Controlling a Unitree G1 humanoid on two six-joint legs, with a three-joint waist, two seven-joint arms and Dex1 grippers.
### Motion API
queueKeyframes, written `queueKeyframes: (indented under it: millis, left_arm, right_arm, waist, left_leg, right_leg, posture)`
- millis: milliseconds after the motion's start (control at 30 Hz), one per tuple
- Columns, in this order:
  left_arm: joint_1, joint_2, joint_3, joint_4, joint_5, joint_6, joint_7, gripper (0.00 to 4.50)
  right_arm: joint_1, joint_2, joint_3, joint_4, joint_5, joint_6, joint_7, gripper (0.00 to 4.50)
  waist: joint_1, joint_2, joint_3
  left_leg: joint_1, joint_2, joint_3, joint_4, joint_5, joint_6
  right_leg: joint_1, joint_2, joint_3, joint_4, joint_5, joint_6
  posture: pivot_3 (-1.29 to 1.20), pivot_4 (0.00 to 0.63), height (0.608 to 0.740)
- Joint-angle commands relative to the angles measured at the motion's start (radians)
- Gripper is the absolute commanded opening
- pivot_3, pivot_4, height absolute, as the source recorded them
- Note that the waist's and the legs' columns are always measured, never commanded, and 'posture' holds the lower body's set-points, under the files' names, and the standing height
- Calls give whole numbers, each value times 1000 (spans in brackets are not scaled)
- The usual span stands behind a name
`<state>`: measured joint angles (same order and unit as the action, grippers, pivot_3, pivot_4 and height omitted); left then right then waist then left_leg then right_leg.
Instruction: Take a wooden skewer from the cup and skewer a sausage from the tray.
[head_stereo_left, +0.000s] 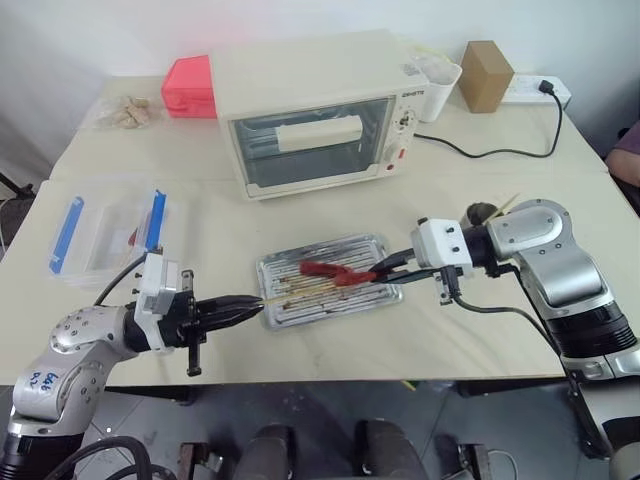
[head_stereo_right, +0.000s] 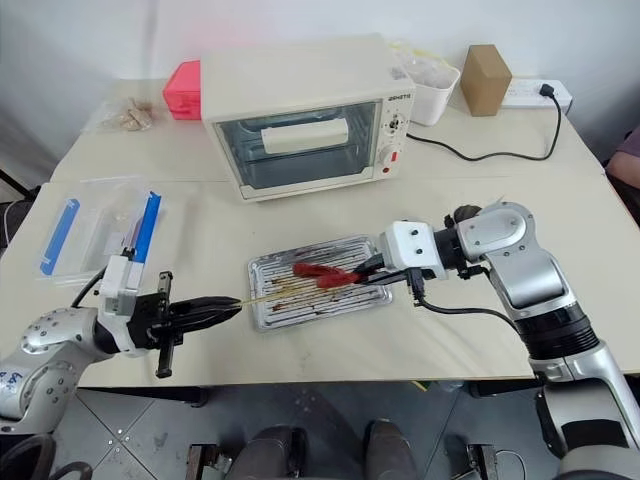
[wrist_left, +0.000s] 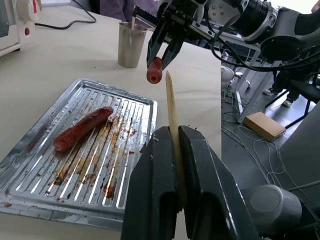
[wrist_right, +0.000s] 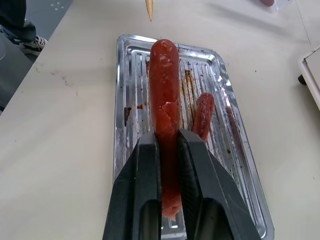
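The left gripper was clamped on the skewer, the stick running up between its two fingers with the pointed tip free beyond them. In the head views that gripper sat just off the tray's near-left edge, pointing across it, and the skewer reached out over the rim.

The right gripper was clamped on a sausage, which stuck out past the fingertips and hung above the tray, clear of its ridged bottom. From the left wrist, the sausage's end faced the skewer tip with a small gap between them; they were not touching. From the right wrist, the tip showed beyond the sausage's far end, off the tray's edge.

A second sausage lay flat in the tray among dark grease streaks, to one side of the line between the two grippers.

The cup stood on the table beyond the tray, near the right arm. An oven stood behind the tray, a clear box with blue clips to the left.
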<state>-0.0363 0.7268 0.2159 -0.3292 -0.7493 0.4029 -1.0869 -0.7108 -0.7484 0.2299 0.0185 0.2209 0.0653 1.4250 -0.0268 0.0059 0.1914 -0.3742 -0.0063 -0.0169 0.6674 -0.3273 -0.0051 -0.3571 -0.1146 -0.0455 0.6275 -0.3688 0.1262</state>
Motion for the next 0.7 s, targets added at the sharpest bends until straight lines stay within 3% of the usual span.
queueKeyframes:
  millis: [33, 700]
  left_arm:
    - [5, -5, 14, 5, 11, -21, -4, 0]
    - [-23, -47, -19, 16, 45, -27, 4, 0]
  right_arm:
    - [3, -21, -32, -25, 12, -9, 6, 177]
    - [14, -11, -27, -78, 24, 43, -11, 177]
  waist:
    - [0, 0, 0]
    - [0, 0, 0]
  left_leg:
    - [0, 0, 0, 0, 0, 0]
    - [0, 0, 0, 0, 0, 0]
  right_leg:
    - [0, 0, 0, 0, 0, 0]
    - [0, 0, 0, 0, 0, 0]
  posture:
    - [0, 150, 740]
    - [0, 150, 740]
